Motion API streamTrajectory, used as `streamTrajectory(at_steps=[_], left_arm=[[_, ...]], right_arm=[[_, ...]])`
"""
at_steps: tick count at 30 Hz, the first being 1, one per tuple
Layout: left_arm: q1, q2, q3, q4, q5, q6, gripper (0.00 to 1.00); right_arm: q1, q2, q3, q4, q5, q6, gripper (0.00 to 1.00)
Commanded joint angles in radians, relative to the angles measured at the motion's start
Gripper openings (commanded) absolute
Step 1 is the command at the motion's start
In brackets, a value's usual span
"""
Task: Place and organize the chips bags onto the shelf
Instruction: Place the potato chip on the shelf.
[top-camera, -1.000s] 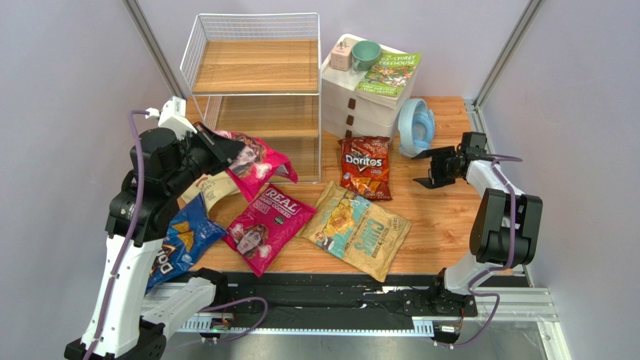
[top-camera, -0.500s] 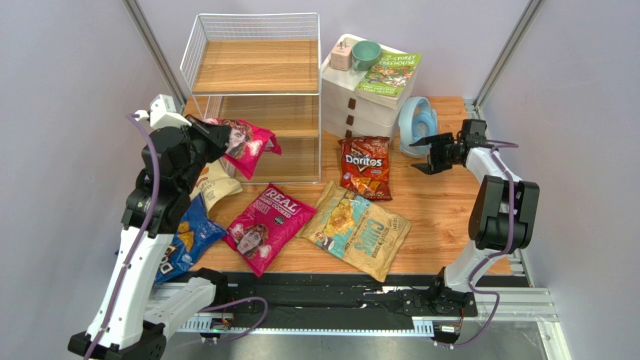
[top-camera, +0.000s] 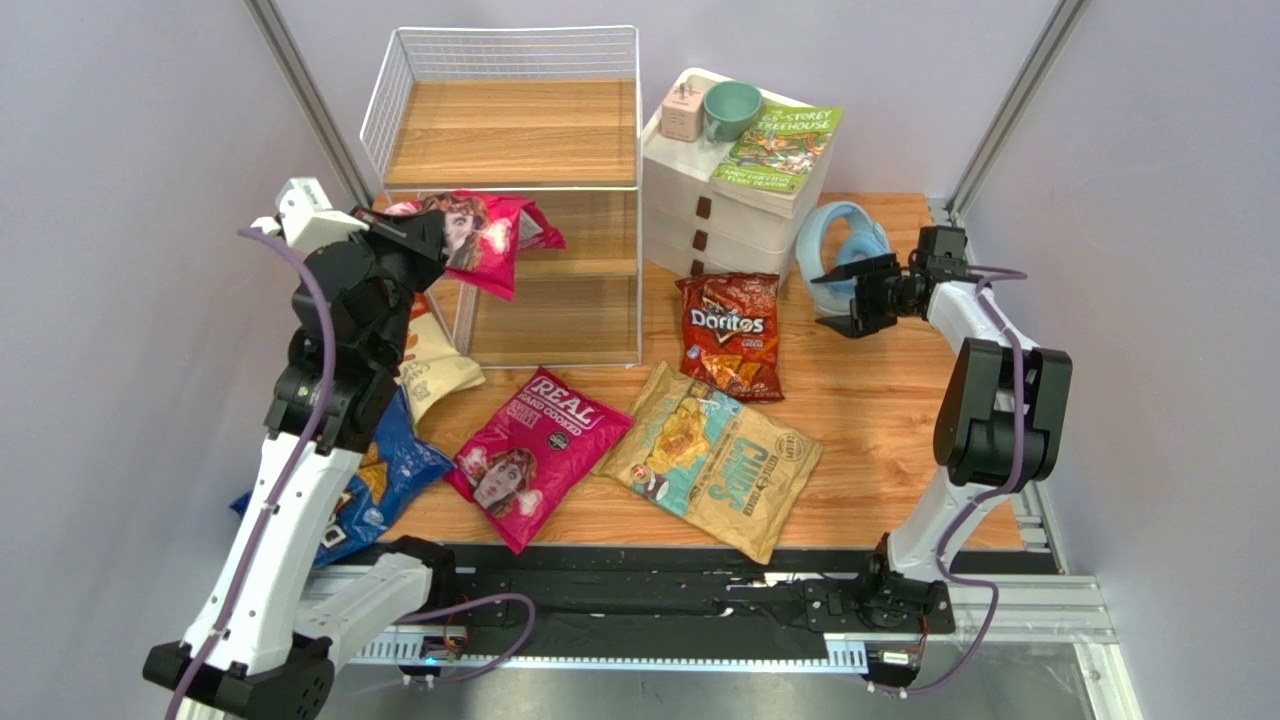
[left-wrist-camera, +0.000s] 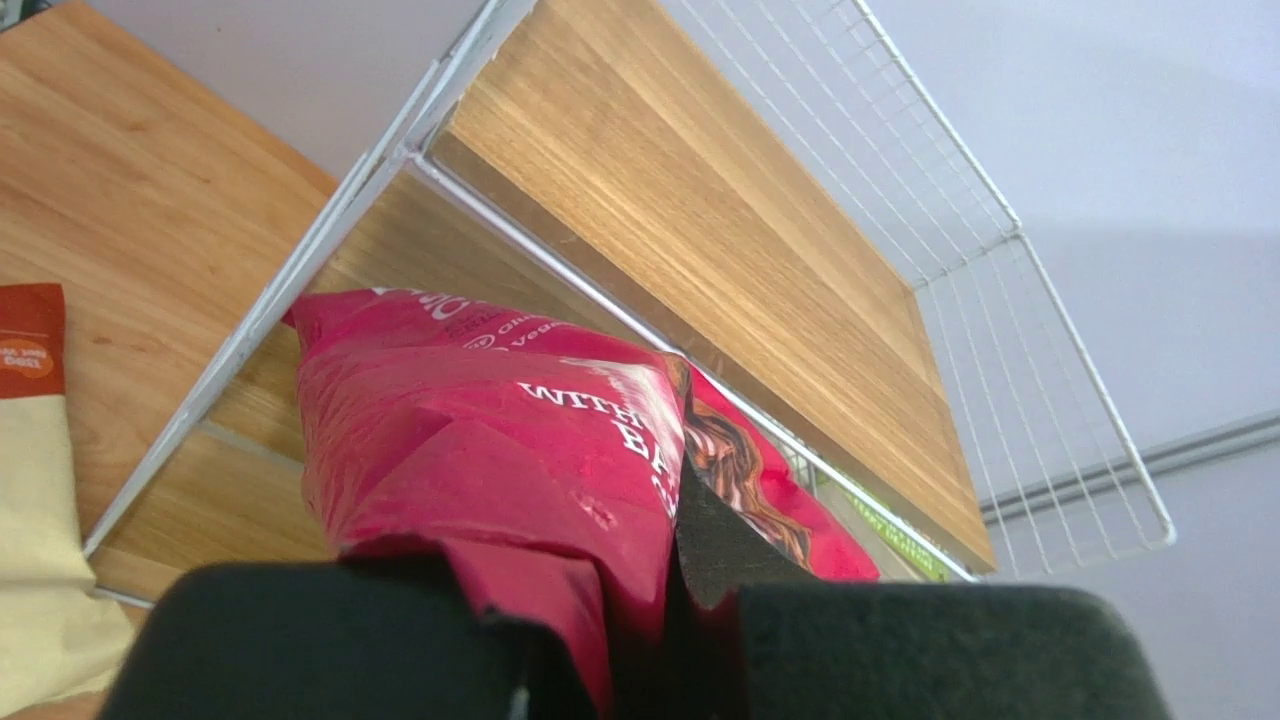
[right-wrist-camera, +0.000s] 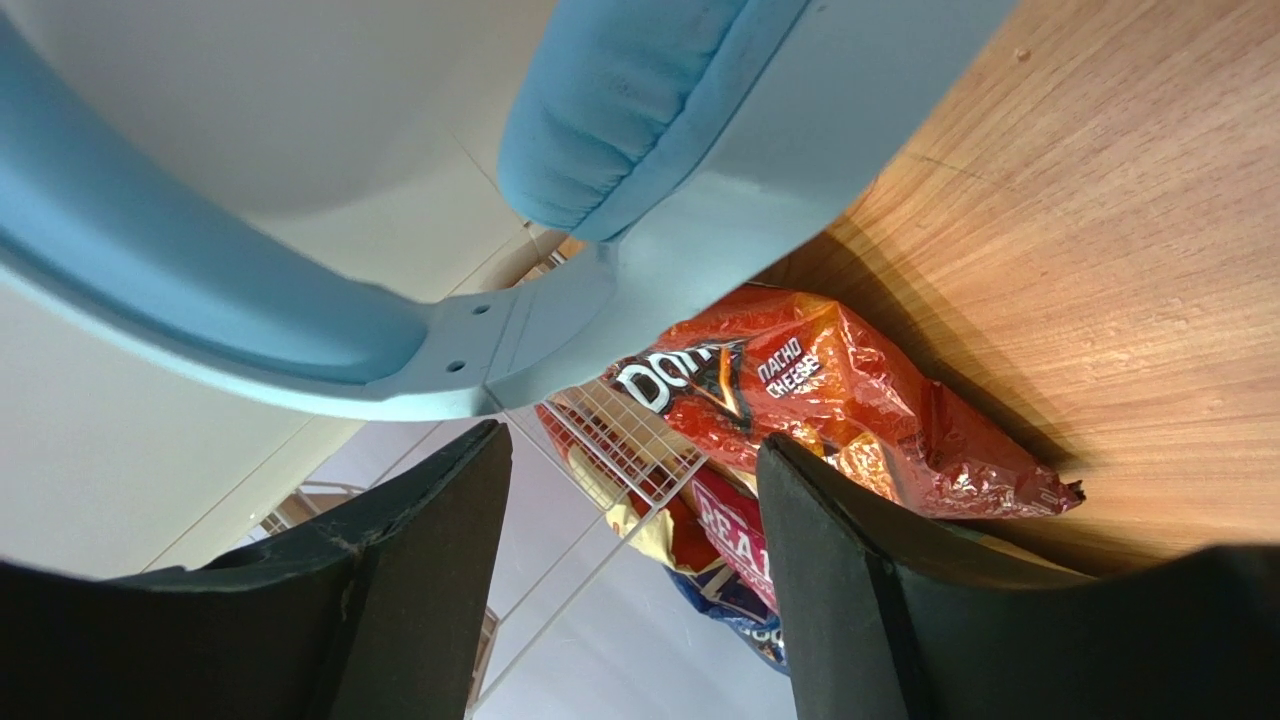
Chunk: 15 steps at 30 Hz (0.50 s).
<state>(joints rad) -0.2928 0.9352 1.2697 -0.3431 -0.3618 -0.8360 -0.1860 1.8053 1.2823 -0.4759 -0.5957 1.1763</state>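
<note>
We find the left pincer (top-camera: 425, 240) clamped on the edge of one magenta bag (top-camera: 478, 233). It holds the bag off the bench (top-camera: 887, 435) at the front left corner of the shelf (top-camera: 511, 132), which stands at the bench's far left corner. The bag hangs just under the top tier's front rail, its free end toward the middle tier. The right pincer (top-camera: 851, 297) stands open and empty near the far right edge, just beside a blue item (top-camera: 836, 240) and near the drawer unit (top-camera: 706, 225). Five bags lie on the bench, the red Doritos (top-camera: 732, 333) nearest the right pincer.

Risks, in our judgement:
- The slack foil may snag on the wire rail or mesh.
- An early release would drop the bag to the lower tier or the bench.
- The thin edge grip may slip.
- The right pincer may knock the blue item if it swings.
</note>
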Motion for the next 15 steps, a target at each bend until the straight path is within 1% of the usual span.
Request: streamTrajectory(at_steps=[1,2,3,7,9,12,15], left_arm=[[0.004,0.071,-0.088,0.182,-0.026,-0.060,0.00],[0.003,0.082,-0.110,0.232,-0.019,-0.081,0.00],[0.003,0.092,-0.130,0.249,-0.002,-0.093,0.00],[-0.009,0.114,-0.196,0.270,0.024,-0.129,0.00],[-0.029,0.096,-0.226,0.266,0.001,-0.149,0.00],[-0.052,0.028,-0.306,0.239,-0.028,-0.166,0.00],[-0.054,-0.013,-0.348,0.204,-0.066,-0.178,0.00]], right_arm=[[0.006,0.014,0.038,-0.017,-0.033,-0.030,0.66],[0.006,0.019,0.035,-0.001,-0.041,-0.033,0.66],[0.006,0.019,0.028,0.009,-0.056,-0.032,0.65],[0.006,0.012,0.017,0.017,-0.064,-0.024,0.65],[0.006,0.005,0.014,0.017,-0.070,-0.021,0.65],[0.008,-0.006,0.000,0.019,-0.073,-0.023,0.65],[0.013,-0.027,-0.024,0.039,-0.095,-0.020,0.70]])
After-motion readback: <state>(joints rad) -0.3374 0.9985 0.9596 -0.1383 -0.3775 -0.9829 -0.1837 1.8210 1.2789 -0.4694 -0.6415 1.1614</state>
